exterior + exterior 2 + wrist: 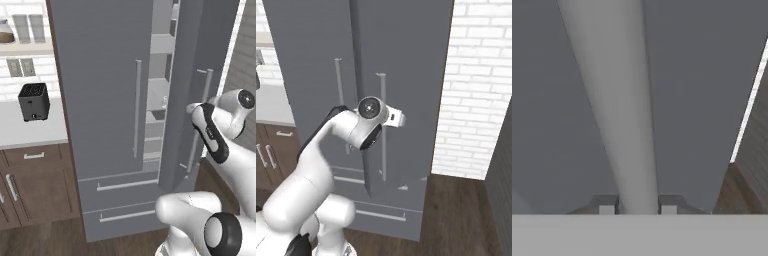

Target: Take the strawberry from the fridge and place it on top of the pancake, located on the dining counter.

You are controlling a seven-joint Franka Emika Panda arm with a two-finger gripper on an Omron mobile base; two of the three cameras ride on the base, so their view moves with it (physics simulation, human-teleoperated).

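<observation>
The white wall counter (30, 131) runs left of the fridge (107, 100), over brown cabinets (35, 187), and a black toaster (34, 102) stands directly on it, near the fridge's left side. Above that counter, an upper shelf (27, 48) left of the fridge carries a brown-and-white jar (6, 32) and two pale upright items (28, 27) beside it. Through the gap between the fridge doors, pale grey inner shelves (159, 95) show; what lies on them cannot be told.
</observation>
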